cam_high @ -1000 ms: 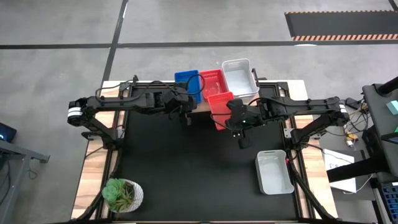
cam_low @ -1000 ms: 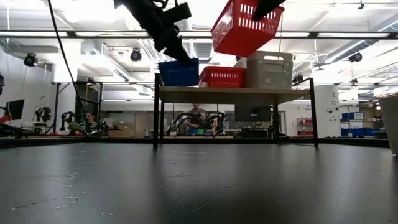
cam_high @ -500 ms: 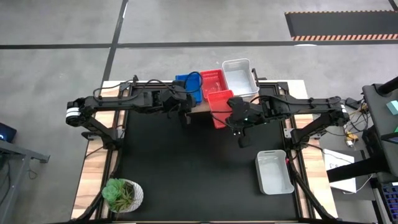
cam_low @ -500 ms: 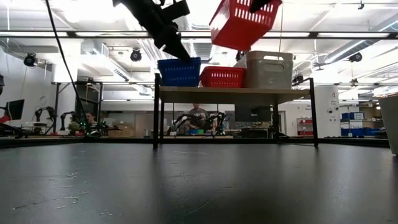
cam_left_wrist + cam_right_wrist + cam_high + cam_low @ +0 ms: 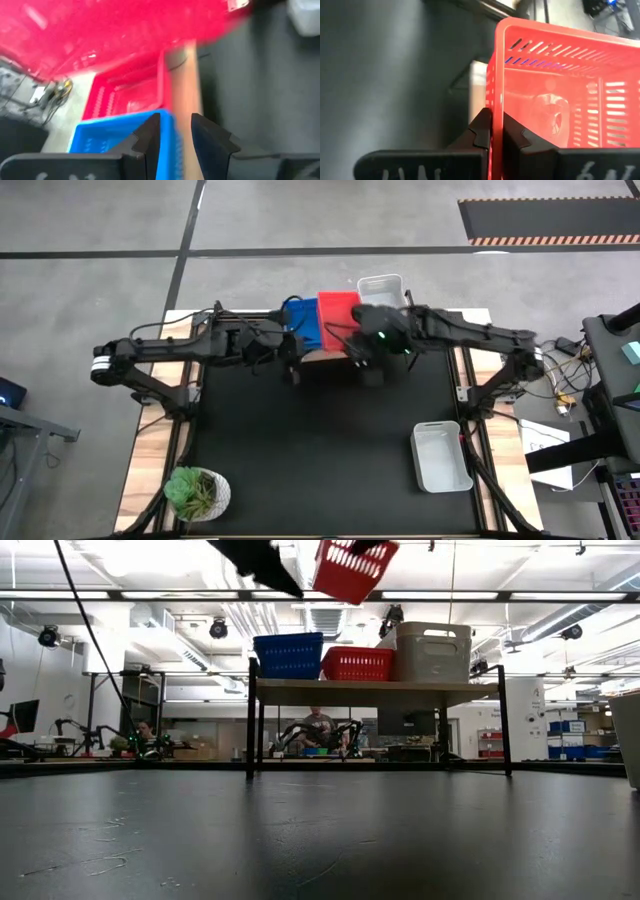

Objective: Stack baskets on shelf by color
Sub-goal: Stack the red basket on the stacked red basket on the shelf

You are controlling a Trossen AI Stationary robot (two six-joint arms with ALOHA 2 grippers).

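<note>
We saw the right gripper (image 5: 496, 131) closed tight on the near wall of a red basket (image 5: 560, 85), one finger inside the rim and one outside. That carried red basket (image 5: 354, 568) hung tilted in the air above the shelf (image 5: 375, 688), clear of everything standing on it. From overhead it sat over the middle of the shelf, hiding the red basket below, with the right gripper (image 5: 366, 346) at its near edge.

The left gripper (image 5: 176, 131) had its fingers a narrow gap apart, held in the air above the blue stack (image 5: 122, 132), and the pads did not touch the plastic. From overhead the left gripper (image 5: 288, 343) lay at the front corner of the blue stack (image 5: 303, 322).

On the shelf we counted three positions in a row: the blue stack (image 5: 288, 655) on the left, a second red basket (image 5: 357, 663) in the middle touching it, and the white stack (image 5: 433, 650) on the right. Another white basket (image 5: 440, 455) lay on the black table (image 5: 310, 450), well apart from the shelf, towards the front right. A potted plant (image 5: 196, 490) stood at the front left corner.
</note>
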